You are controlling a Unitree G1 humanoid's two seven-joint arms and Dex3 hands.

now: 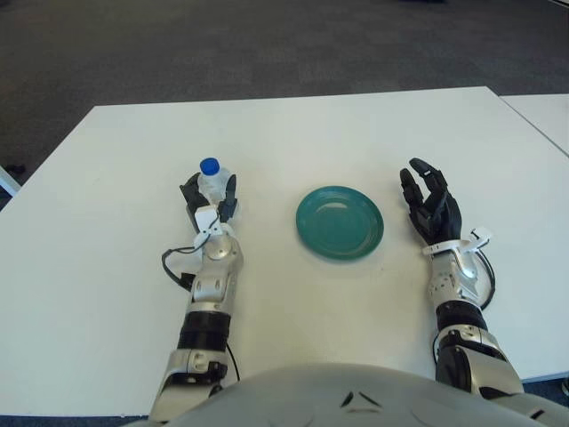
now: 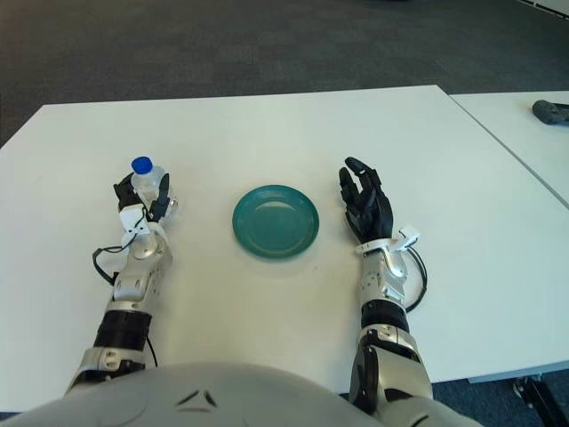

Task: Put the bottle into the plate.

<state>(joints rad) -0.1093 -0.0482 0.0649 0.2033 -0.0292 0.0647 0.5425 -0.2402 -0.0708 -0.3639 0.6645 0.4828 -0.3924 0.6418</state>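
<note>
A small clear bottle point(image 1: 212, 181) with a blue cap stands upright on the white table point(image 1: 293, 133), left of the plate. My left hand point(image 1: 210, 196) is just behind it on my side, its dark fingers point(image 1: 189, 192) still open on both sides of the bottle's body. The teal plate point(image 1: 340, 221) lies bare at the table's middle, a hand's width to the right of the bottle. My right hand point(image 1: 429, 203) shows to the right of the plate with its fingers spread, holding nothing.
A second white table point(image 2: 524, 124) adjoins on the right, with a dark object point(image 2: 551, 110) on it. Dark carpet point(image 1: 267, 44) lies beyond the far edge.
</note>
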